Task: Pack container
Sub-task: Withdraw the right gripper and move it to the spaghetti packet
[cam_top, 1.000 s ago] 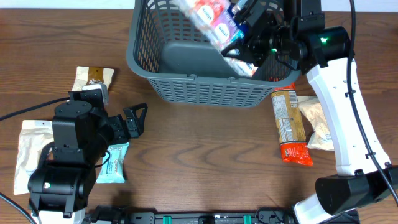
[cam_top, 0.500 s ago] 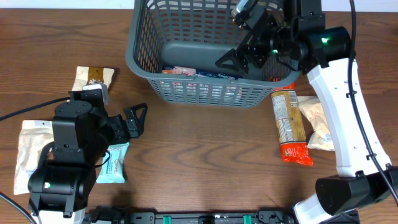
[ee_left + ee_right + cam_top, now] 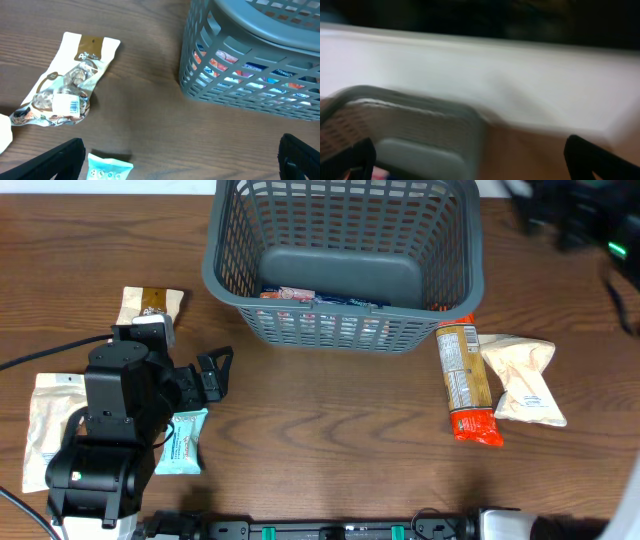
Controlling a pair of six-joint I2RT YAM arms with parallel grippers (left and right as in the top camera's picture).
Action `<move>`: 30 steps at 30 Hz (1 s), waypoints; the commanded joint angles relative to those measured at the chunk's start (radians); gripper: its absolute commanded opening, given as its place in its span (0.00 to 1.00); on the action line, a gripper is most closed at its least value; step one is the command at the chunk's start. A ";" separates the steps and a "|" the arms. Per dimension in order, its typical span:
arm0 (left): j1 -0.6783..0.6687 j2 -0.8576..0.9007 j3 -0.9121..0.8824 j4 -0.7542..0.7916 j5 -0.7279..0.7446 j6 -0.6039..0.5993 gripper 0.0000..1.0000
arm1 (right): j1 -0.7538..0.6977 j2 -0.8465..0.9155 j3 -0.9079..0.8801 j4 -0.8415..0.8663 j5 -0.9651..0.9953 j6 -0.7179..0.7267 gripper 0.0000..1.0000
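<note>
1. Black-shelled, the left arm [image 3: 110,420] sits folded at the near-left of the wooden table [image 3: 340,440]. Its forearm aims toward the table's middle, and the left gripper [image 3: 213,370] is high over the wood with its jaws spread wide and nothing between them.
2. Over on the far right, the right arm [image 3: 575,215] is only a dark blur in the overhead corner, off to the side of the basket. Its pose cannot be read beyond that.
3. The right wrist view is smeared too, but the right gripper [image 3: 470,152] shows its two dark fingers at opposite edges of the picture, wide apart and empty.
4. Now the container [image 3: 345,330]: it stands upright at far-centre, mouth up, with its long axis running left to right across the table. Colourful packets [image 3: 320,297] lie on its floor against the near wall.
5. From the left gripper, the container is ahead and to the right, clearly apart. From the right gripper, its rim is a grey blur below and to the left of the fingers, with no contact.
6. Just right of the container lie an orange packet [image 3: 468,385] and a pale pouch [image 3: 522,380].
</note>
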 commanded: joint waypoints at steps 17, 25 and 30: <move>0.004 0.001 0.020 -0.006 -0.015 0.049 0.99 | -0.430 0.054 -0.398 -0.476 0.151 0.095 0.99; 0.004 0.001 0.020 -0.030 -0.014 0.055 0.99 | -0.430 0.054 -0.805 -0.238 -0.084 -0.188 0.99; 0.004 0.001 0.020 -0.043 -0.014 0.055 0.99 | -0.428 0.054 -1.018 0.016 -0.166 -0.350 0.99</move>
